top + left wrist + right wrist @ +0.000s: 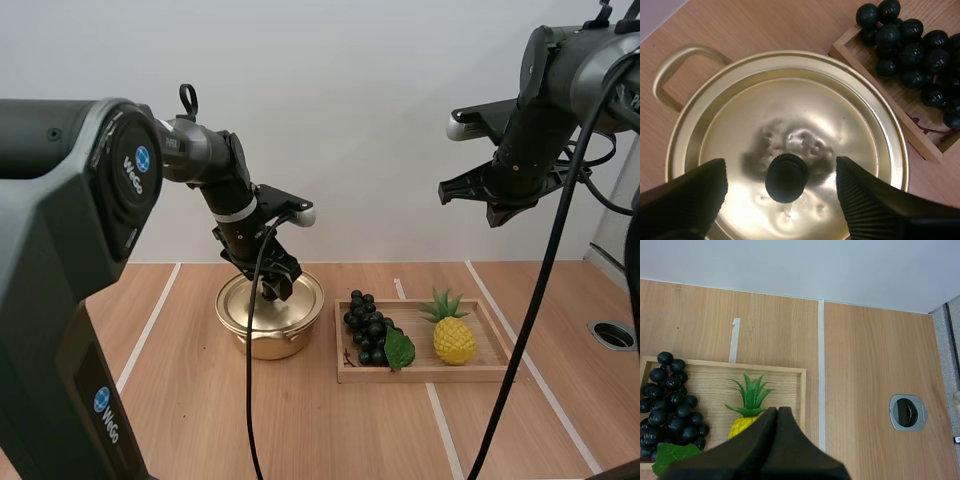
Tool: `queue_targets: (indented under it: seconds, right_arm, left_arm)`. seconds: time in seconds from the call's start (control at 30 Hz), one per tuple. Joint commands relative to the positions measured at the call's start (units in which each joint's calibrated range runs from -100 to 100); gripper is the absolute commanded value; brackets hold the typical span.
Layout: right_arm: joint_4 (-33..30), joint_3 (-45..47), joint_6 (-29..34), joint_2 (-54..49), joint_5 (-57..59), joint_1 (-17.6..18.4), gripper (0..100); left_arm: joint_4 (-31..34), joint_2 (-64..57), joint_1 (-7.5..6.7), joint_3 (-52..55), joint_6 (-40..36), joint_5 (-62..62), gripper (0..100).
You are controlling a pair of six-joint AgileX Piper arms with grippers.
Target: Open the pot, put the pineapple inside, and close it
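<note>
Left pincer [781,170] hangs with fingers apart, either side of the black knob [786,177] on the lid [790,110] — clear of it. The lid looks thin, light and slick, so the knob is the hold. The pot [270,330] sits on the counter [300,430] beside the tray [420,376], where the pineapple [453,338] stands — probably stiff and light. Right pincer [777,412], fingers together, hovers above.

**Pot closed, pineapple outside it**

The round, shiny gold metal pot [270,338] stands upright at centre-left of the high view, with a looped handle [670,75] at its side. Its matching gold lid [805,110] sits flat on the rim and closes it, with a small round black knob [786,177] at its centre. The yellow pineapple [453,338] has a green leafy crown turned toward the back. It lies right of centre, in the right half of a shallow wooden tray [420,376], well apart from the pot.
</note>
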Motion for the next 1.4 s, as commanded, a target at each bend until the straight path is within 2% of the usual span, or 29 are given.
queue_targets:
  seconds: [0.0,0.33,0.37,0.43,0.53,0.63,1.03,1.23,1.37]
  right_arm:
    - [0.2,0.1,-0.5,-0.4,-0.4,-0.2,0]
    - [0.2,0.1,-0.5,-0.4,-0.4,-0.2,0]
    - [0.2,0.1,-0.5,-0.4,-0.4,-0.2,0]
    - [0.2,0.1,-0.5,-0.4,-0.4,-0.2,0]
    - [0.2,0.1,-0.5,-0.4,-0.4,-0.2,0]
    - [0.2,0.1,-0.5,-0.4,-0.4,-0.2,0]
    - [-0.1,0.1,-0.5,-0.4,-1.0,-0.2,0]
    - [-0.3,0.1,-0.5,-0.4,-2.5,-0.2,0]
    - [0.2,0.1,-0.5,-0.4,-3.7,-0.2,0]
  left_arm:
    - [-0.8,0.1,-0.23,0.1,-0.4,-1.0,100]
    - [-0.8,4.0,-0.23,0.1,-0.5,1.6,100]
    - [-0.8,4.1,-0.23,0.1,-0.5,1.6,97]
    - [-0.8,4.2,-0.23,0.1,-0.5,1.6,83]
    - [-0.8,4.2,-0.23,0.1,-0.5,2.2,48]
    - [-0.8,4.2,-0.23,0.1,-0.5,3.3,1]
    - [-0.8,-0.5,-0.23,-2.9,-0.5,3.9,0]
    - [-0.8,-9.4,-0.23,-7.8,-0.5,4.0,0]
    - [-0.8,-20.1,-0.23,-14.7,-0.5,3.2,0]
